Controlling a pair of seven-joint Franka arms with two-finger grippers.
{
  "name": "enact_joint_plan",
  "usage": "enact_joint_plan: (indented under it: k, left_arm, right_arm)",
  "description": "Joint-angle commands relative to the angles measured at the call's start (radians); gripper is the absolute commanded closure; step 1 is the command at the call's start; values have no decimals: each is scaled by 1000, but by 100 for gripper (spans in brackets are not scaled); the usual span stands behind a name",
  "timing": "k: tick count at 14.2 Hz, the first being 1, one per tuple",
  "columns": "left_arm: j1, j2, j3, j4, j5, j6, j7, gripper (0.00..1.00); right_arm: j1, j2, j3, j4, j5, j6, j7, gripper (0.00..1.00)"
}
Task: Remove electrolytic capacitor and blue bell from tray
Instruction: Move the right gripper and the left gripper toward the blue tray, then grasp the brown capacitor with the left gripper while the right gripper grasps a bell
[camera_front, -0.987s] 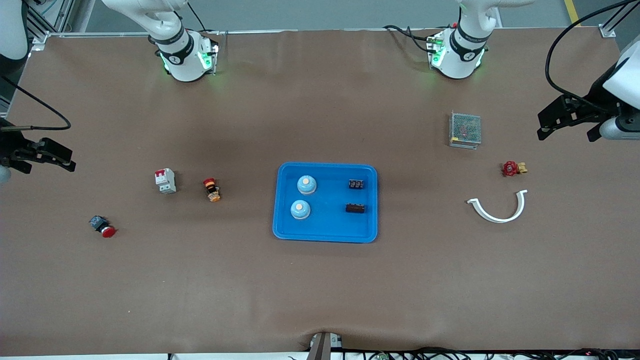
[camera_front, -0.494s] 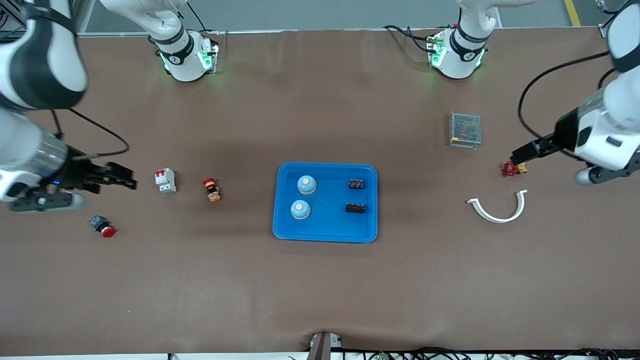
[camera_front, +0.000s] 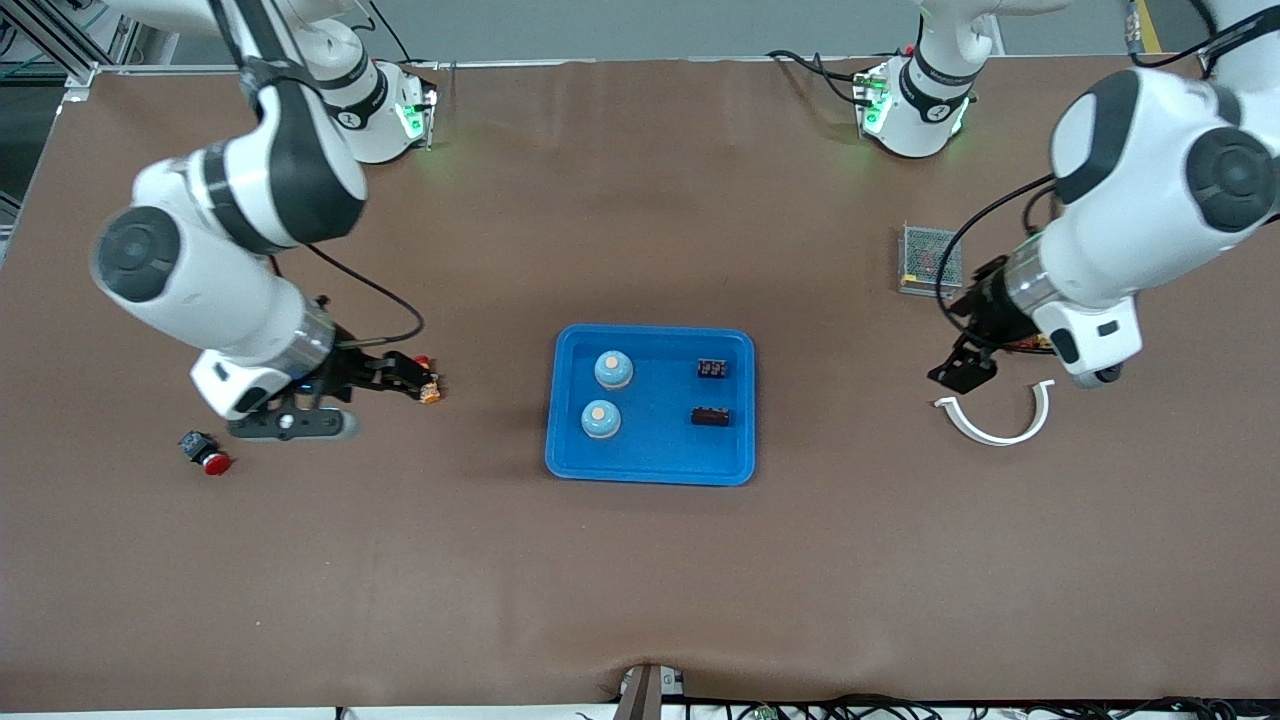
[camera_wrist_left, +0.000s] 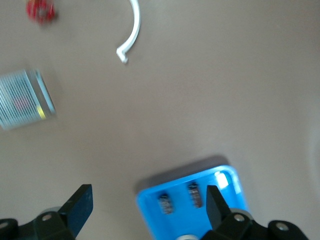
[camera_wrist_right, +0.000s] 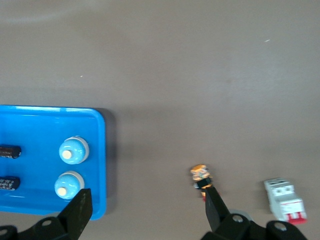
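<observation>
The blue tray (camera_front: 650, 478) lies mid-table. It holds two blue bells (camera_front: 613, 369) (camera_front: 600, 419) on the side toward the right arm's end. Two black electrolytic capacitors (camera_front: 712, 369) (camera_front: 710, 416) lie on the side toward the left arm's end. My right gripper (camera_front: 412, 375) is open and empty, up over the table by a small orange-and-red button (camera_front: 428, 388). Its wrist view shows the tray (camera_wrist_right: 100, 150) and bells (camera_wrist_right: 74, 150). My left gripper (camera_front: 962, 372) is open and empty, up over the table near a white curved clip (camera_front: 995, 425). Its wrist view shows the tray (camera_wrist_left: 180, 217) and capacitors (camera_wrist_left: 165, 202).
A red-capped push button (camera_front: 205, 452) lies toward the right arm's end. A mesh-covered power supply (camera_front: 925, 255) sits toward the left arm's end. The right wrist view shows a white circuit breaker (camera_wrist_right: 285, 200). The left wrist view shows a red valve (camera_wrist_left: 40, 10).
Both arms have swung in from the table's ends toward the tray. The right gripper now hangs by the orange button, the left by the white clip. The objects have not moved.
</observation>
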Motion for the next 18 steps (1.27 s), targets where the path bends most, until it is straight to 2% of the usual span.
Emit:
enact_joint_plan:
  k: [1,4,7,9,14,18]
  left_arm:
    - [-48,40,-8,-11,28,69,-230,0]
    - [-111,103,-10,-9,83,126,-412,0]
    - [-185,175,-8,-9,110,183,-514,0]
    - [-231,208,-10,-9,114,200,-534,0]
    - [-324,311,-10,-9,116,279,-527,0]
    - [-344,362,-8,-9,131,332,-525,0]
  right_arm:
    - [70,48,-10,8,9,57,103,0]
    - [139,109,-11,10,1,153,212,0]
    - [181,186,-10,17,4,236,282,0]
    - [211,227,-11,17,1,308,326,0]
    - [264,326,-14,80,-16,323,354,0]
    - [288,379,-16,94,-19,373,369,0]
